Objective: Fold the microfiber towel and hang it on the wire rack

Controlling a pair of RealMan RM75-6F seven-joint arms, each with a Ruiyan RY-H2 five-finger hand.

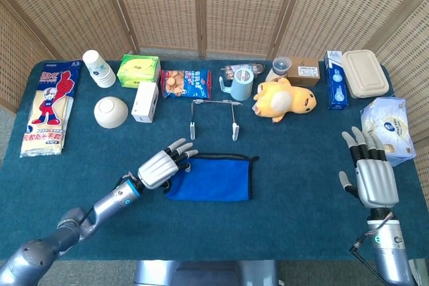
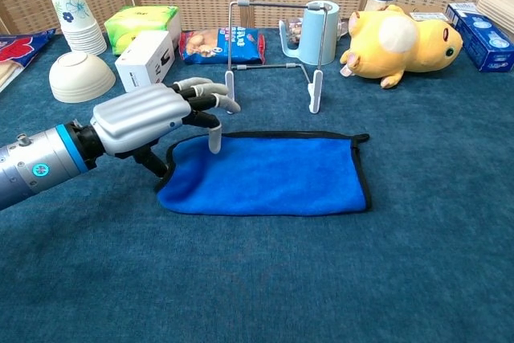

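Reaching for the towel's left edge on the bench

Head view: left hand [image 1: 158, 167] sits at the left end of the blue towel [image 1: 211, 179], which lies flat below the wire rack [image 1: 214, 117]; right hand [image 1: 374, 177] hovers well apart, fingers spread, holding nothing.
Chest view: left fingers [image 2: 210, 110] are spread, one tip pressing the bunched corner; without a firm pinch the cloth may slide instead of folding.

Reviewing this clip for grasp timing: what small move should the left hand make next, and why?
Probably close the fingers on the towel's left edge. The left hand sits at the left end of the blue towel, a fingertip pressing the cloth near its rumpled corner, but no firm hold shows. The wire rack stands bare behind, and the right hand hovers far off.
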